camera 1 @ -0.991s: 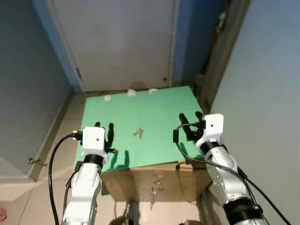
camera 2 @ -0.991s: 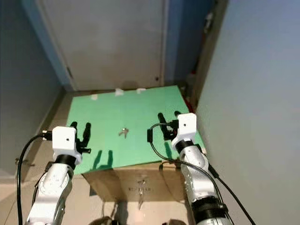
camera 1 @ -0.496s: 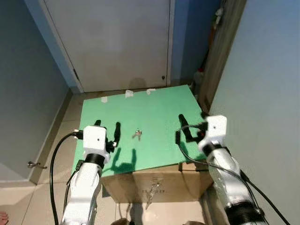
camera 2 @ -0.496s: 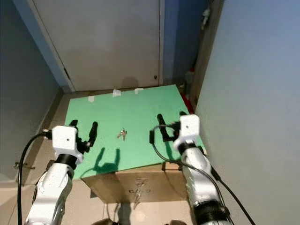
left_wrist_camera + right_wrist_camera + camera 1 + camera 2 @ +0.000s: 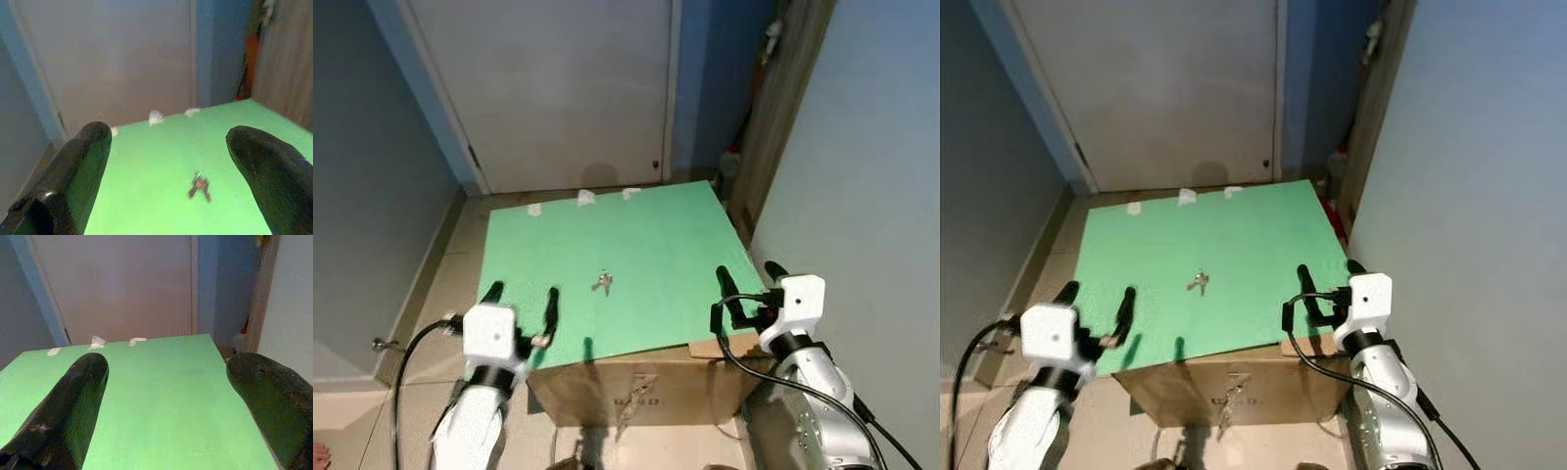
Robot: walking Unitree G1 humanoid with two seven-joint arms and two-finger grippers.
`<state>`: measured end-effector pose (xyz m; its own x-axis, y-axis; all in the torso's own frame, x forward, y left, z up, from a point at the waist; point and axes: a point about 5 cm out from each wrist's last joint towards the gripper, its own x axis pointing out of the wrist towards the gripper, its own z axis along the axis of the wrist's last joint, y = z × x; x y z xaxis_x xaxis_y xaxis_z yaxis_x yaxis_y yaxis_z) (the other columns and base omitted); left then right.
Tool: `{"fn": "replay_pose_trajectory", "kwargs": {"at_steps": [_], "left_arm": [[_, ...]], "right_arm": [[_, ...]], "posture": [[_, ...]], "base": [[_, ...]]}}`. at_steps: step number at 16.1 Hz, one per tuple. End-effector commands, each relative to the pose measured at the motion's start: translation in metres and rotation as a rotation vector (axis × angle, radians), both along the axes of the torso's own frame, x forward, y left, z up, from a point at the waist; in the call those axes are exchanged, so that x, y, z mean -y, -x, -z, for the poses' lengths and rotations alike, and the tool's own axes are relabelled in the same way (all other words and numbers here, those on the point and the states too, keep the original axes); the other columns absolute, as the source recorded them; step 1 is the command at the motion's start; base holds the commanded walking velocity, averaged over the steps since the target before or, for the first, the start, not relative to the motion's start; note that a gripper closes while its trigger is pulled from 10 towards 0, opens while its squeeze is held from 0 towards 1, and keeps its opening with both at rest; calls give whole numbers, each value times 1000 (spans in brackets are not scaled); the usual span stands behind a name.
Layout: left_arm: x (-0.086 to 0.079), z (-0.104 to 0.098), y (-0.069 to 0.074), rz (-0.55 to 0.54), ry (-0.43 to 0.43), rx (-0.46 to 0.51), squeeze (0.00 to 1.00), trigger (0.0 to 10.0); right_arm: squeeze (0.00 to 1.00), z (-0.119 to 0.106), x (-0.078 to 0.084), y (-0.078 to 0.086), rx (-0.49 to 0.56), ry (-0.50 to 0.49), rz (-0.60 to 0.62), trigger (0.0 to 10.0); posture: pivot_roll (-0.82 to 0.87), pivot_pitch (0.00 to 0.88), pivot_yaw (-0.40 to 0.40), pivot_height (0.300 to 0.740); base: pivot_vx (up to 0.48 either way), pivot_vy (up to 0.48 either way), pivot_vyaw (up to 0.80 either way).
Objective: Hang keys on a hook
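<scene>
A small bunch of keys point(image 5: 602, 283) lies flat near the middle of a green sheet point(image 5: 636, 240) covering a cardboard box. In the left wrist view the keys point(image 5: 199, 186) sit ahead, between the two black fingers. My left gripper point(image 5: 522, 304) hovers open at the sheet's near left edge, with nothing between its fingers. At the near right corner of the sheet my right gripper point(image 5: 748, 283) is open too, well apart from the keys. I can make out no hook.
The cardboard box point(image 5: 636, 392) stands on a tiled floor before a white door point(image 5: 558, 88). A grey wall point(image 5: 871, 157) runs close on the right, another wall point(image 5: 362, 196) on the left. Bits of white tape point(image 5: 582, 198) mark the sheet's far edge.
Both grippers have dropped back toward me, from over the sheet to its near edge. The keys have not moved. The camera shifted slightly.
</scene>
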<state>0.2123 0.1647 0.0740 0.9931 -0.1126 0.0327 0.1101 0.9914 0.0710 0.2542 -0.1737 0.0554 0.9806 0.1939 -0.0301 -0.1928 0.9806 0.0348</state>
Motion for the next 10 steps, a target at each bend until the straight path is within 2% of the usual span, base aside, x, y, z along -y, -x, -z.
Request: {"fn": "replay_pose_trajectory", "kwargs": {"at_steps": [1, 2, 5, 6, 8, 10], "left_arm": [[3, -8, -6, 10, -23, 22, 1000, 10000], [2, -13, -13, 8, -45, 39, 0, 10000], [0, -16, -22, -1, -71, 47, 0, 10000], [-1, -17, -24, -4, -78, 51, 0, 10000], [-2, -18, -24, -7, -107, 52, 0, 10000], [-2, -17, -24, -7, -113, 46, 0, 10000]], "right_arm": [[1000, -3, -4, -3, 3, 7, -17, 10000], [0, -6, -7, -7, 5, 14, -21, 10000], [0, -8, -10, -13, 18, 15, -18, 10000], [0, -7, -12, -15, -4, 5, -17, 10000], [0, -8, -15, -18, 4, 10, -16, 10000], [0, -9, -16, -18, 15, 26, -25, 10000]], "posture": [[-122, 0, 70, 740], [-123, 0, 72, 740], [-120, 0, 77, 740], [-118, 0, 80, 740], [-114, 5, 84, 740], [-109, 11, 82, 740]], "base": [[0, 0, 0], [0, 0, 0], [0, 0, 0], [0, 0, -538], [0, 0, -519], [0, 0, 0]]}}
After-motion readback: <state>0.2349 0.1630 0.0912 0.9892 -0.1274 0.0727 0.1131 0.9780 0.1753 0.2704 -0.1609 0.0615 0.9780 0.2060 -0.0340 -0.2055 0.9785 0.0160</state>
